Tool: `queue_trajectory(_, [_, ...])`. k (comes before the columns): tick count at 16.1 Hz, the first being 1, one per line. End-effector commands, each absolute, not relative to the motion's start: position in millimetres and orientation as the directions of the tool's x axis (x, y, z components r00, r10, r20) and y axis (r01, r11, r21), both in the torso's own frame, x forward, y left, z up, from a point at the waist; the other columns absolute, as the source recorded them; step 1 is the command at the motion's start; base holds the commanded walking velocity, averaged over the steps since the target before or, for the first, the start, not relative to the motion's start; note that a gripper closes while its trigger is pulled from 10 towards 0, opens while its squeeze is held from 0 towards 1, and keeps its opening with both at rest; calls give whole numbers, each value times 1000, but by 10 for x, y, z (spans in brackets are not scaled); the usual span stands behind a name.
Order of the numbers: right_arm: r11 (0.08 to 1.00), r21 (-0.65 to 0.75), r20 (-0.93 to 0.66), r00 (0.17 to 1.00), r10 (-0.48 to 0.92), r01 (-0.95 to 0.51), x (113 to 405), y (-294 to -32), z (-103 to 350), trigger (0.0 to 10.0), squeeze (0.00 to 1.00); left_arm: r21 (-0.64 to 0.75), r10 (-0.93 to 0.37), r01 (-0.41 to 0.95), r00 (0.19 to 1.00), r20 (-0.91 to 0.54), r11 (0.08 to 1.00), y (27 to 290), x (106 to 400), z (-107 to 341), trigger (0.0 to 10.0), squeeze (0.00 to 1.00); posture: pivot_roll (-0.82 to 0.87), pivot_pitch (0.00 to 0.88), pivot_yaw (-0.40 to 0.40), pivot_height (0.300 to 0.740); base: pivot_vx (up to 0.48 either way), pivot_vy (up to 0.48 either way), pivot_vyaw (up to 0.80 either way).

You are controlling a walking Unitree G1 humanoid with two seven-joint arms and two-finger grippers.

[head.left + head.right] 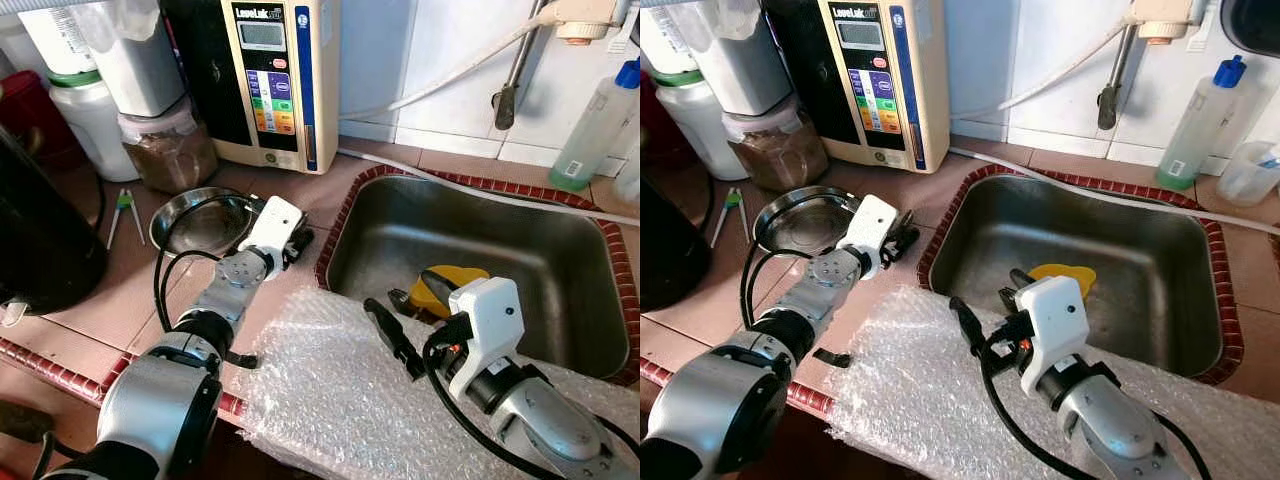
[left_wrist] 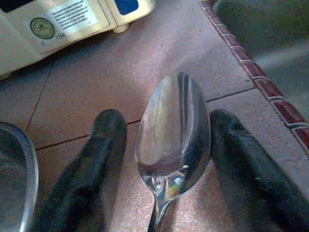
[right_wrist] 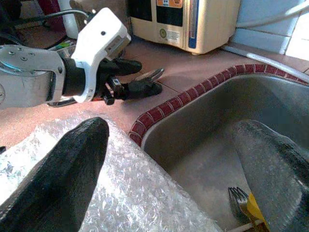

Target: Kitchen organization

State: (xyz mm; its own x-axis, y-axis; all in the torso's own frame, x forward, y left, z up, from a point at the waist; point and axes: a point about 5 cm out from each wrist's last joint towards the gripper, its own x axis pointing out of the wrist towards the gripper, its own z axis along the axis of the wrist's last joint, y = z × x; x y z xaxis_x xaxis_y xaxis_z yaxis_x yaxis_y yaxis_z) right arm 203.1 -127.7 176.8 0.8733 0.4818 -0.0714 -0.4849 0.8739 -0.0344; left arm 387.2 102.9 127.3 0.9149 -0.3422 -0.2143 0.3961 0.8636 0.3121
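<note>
Left eye view shows a tiled table [image 1: 120, 290] with a steel sink [image 1: 520, 250] set into it, edged in red tiles; a sheet of bubble wrap [image 1: 340, 400] lies on the near edge of the table, just beside the sink; against the wall stand a cream water machine [image 1: 285, 80], a jar of brown powder [image 1: 170, 150], white containers [image 1: 90, 120] and, past the sink, a spray bottle [image 1: 595, 120]; a white hose [image 1: 480, 180] runs along the back of the sink; a steel bowl [image 1: 200, 220] sits on the table left of the sink, with small green-handled tongs [image 1: 125, 210] further left; a yellow utensil [image 1: 450, 285] lies in the sink, and the right wrist view shows fork tines [image 3: 239, 198] beside it.

Left gripper [image 1: 298, 242] reaches between the bowl and the sink rim, low over the table; in the left wrist view a spoon [image 2: 174, 140] lies between its jaws, bowl end forward; the jaws are open on either side of it.

Right gripper [image 1: 405, 320] hovers over the sink's near edge above the bubble wrap; its jaws are spread wide and released, touching nothing.
</note>
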Motion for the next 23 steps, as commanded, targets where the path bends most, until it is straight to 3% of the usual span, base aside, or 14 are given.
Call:
queue_trajectory(1, [877, -37, -79, 876, 476, -480, 2042, -1296, 1765, 10000, 0, 305, -329, 389, 915, -232, 869, 1087, 3885, 1275, 0, 0, -171, 81, 90, 740, 0, 0, 0])
queue_trajectory(16, [873, -42, -73, 873, 483, -486, 2124, -1330, 1769, 10000, 0, 255, -355, 396, 915, -192, 882, 1110, 3898, 1335, 0, 0, -151, 58, 80, 740, 0, 0, 0])
queue_trajectory(23, [873, -48, -53, 874, 483, -485, 2218, -1338, 1781, 10000, 0, 84, -479, 482, 876, -53, 872, 1133, 3903, 1507, 0, 0, -123, 42, 74, 740, 0, 0, 0])
